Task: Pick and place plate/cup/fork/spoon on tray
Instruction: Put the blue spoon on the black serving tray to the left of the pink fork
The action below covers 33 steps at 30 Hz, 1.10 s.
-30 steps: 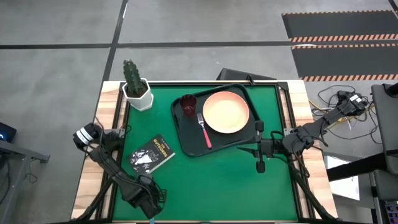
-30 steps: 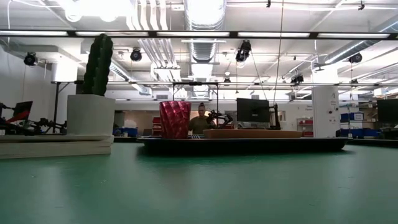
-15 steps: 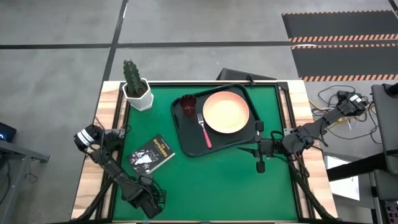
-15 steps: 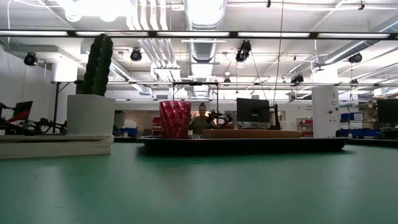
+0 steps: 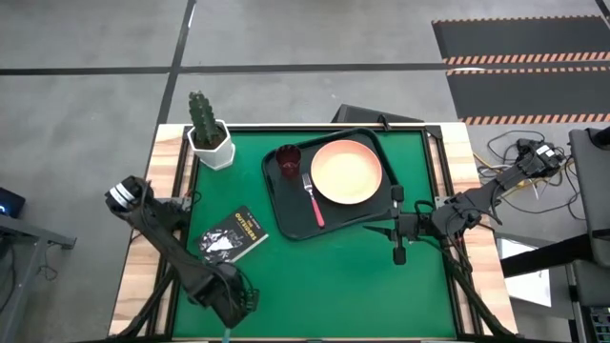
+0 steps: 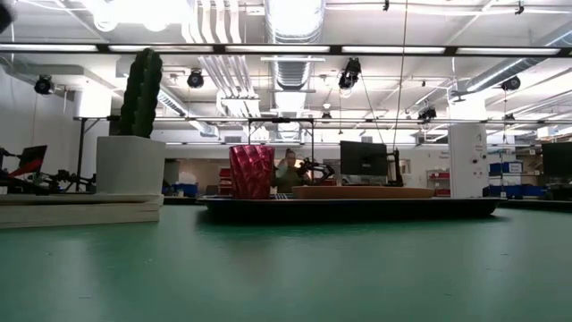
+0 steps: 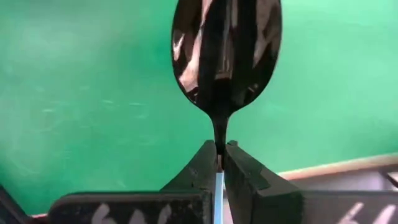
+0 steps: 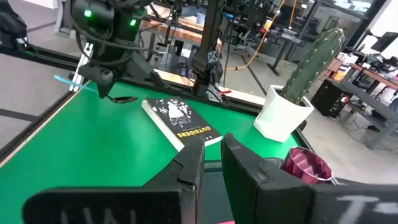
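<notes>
The spoon point(image 7: 225, 59) is held in the left end effector point(image 7: 221, 163), whose two fingers are clenched on the neck just below the dark metal bowl, with the light blue handle passing down between them. In the high view the left end effector point(image 5: 229, 310) is seen at the near edge of the green tabletop point(image 5: 315, 276), well apart from the tray point(image 5: 286, 221), on which the plate point(image 5: 347, 171), the cup point(image 5: 289, 161) and the fork point(image 5: 312, 196) already lie. From the right wrist view the spoon point(image 8: 99, 91) is shown lifted clear of the tabletop, near the black book point(image 8: 181, 122). The spoon is judged light, stiff and smooth; a pinch so close to the bowl is likely to let the long handle swing, so a slow carry is advised. The right end effector point(image 5: 398, 232) waits beside the tray with its fingers nearly closed on nothing
</notes>
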Tool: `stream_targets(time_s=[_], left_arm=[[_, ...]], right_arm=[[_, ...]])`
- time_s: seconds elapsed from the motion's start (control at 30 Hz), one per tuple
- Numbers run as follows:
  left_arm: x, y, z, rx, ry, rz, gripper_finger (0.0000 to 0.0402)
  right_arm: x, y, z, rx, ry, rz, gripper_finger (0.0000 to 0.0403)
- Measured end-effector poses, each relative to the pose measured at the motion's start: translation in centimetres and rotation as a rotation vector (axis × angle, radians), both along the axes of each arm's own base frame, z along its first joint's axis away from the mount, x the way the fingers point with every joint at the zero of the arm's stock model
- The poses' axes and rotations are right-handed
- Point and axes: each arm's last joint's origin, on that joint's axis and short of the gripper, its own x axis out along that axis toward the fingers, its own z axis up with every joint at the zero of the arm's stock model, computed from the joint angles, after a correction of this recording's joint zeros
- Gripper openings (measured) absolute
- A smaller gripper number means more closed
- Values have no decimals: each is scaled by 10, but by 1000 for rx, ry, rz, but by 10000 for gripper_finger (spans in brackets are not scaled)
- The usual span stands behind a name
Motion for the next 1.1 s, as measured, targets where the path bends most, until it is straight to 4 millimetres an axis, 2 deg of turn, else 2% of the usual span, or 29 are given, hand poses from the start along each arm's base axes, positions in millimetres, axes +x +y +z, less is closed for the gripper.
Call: stream_targets(time_s=[0.1,0.27,0.47,0.57,0.83,1.0,1.1], left_arm=[[13,12,16,8,-95,-24,1],[44,40,35,176,-294,-48,1],[79,84,50,276,-372,-100,0],[91,108,52,302,-371,-62,0],[114,178,53,413,-389,-90,0],[120,218,53,460,-394,-71,0],[122,234,49,464,-371,-31,0]], right_arm=[[0,0,0,15,1,-3,43],[-1,0,-2,16,24,-6,43],[-6,-4,-2,49,47,-16,43],[-13,-7,-1,73,62,-23,43],[-33,-19,0,150,124,-54,43],[-39,-23,2,171,119,-57,43],[-40,-23,3,164,117,-54,43]])
